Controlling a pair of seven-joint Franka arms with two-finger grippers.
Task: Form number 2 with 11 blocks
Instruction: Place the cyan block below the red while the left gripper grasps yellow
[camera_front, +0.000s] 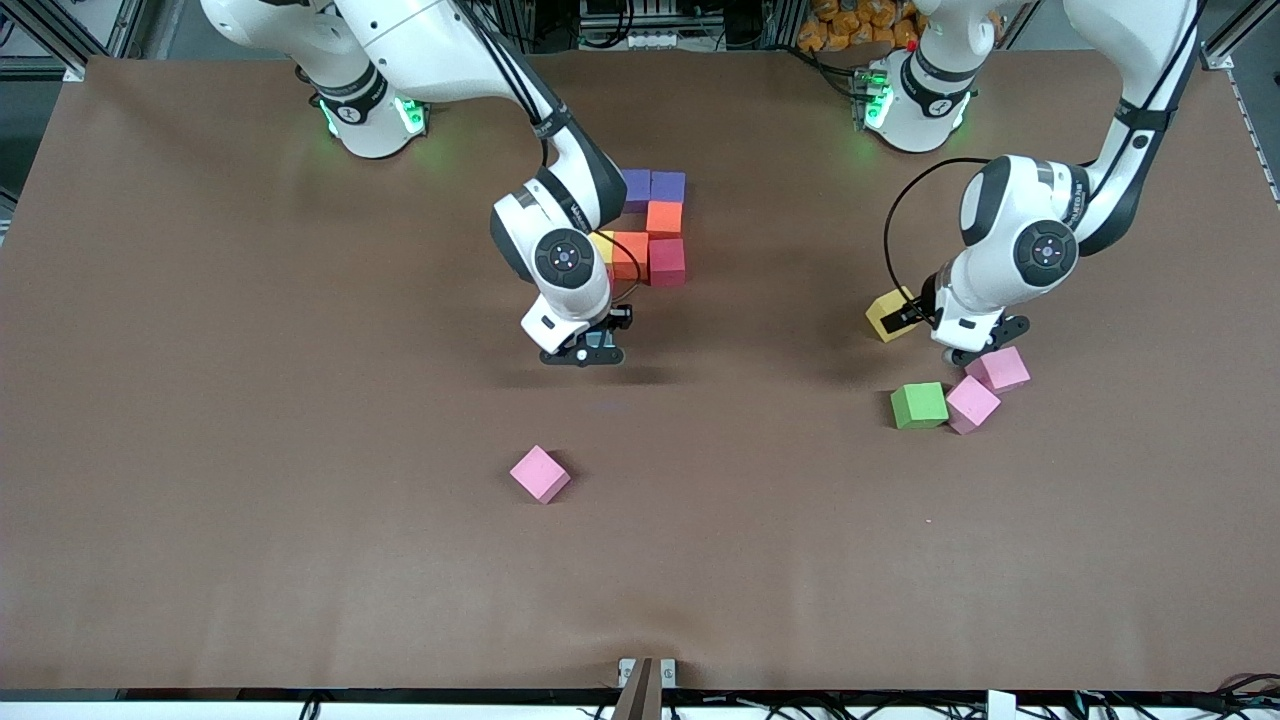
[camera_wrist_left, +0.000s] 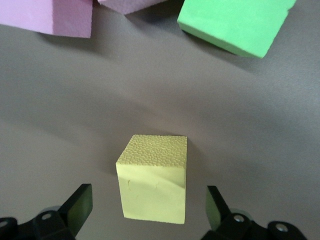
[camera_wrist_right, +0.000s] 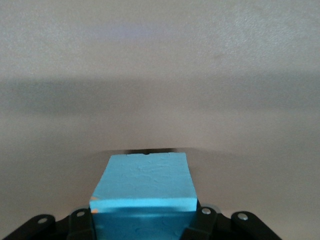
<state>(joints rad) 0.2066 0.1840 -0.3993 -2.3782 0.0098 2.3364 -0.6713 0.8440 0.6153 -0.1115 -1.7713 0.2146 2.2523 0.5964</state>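
Tabletop (camera_front: 250, 450): a wide brown matte sheet covers it; both robot bases stand along its edge farthest from the front camera.
Right arm: reaches out from its base to the middle of the tabletop, elbow bent, wrist turned downward.
Right tool (camera_front: 585, 352): hangs above bare tabletop, just clear of the built cluster, fingers clamped tight on a light blue block (camera_wrist_right: 145, 185); the block's top face is faintly pebbled and its edges are crisp.
Left arm: folds down from its base, wrist pointing at the tabletop near its own end.
Left tool (camera_wrist_left: 147, 210): spread wide and holding nothing; a dark finger (camera_wrist_left: 80, 202) stands clear of each side of the yellow block (camera_wrist_left: 152, 177).
Yellow block: a foam cube with a grainy top, resting on the tabletop, turned slightly askew to the fingers.
Built cluster: two purple blocks (camera_front: 652, 186) side by side, an orange block (camera_front: 664, 218) touching them on the side nearer the camera, then a red block (camera_front: 667, 262) with another orange block (camera_front: 630, 256) beside it; a yellow edge shows at the arm, mostly hidden.
Green block (camera_front: 919, 405): matte cube, nearer the camera than the left tool, touching a pink cube (camera_front: 972, 403).
Second pink cube (camera_front: 997, 369): just beside the first, corners meeting.
Third pink cube (camera_front: 540, 474): alone mid-tabletop, rotated diagonally, well apart from the rest.
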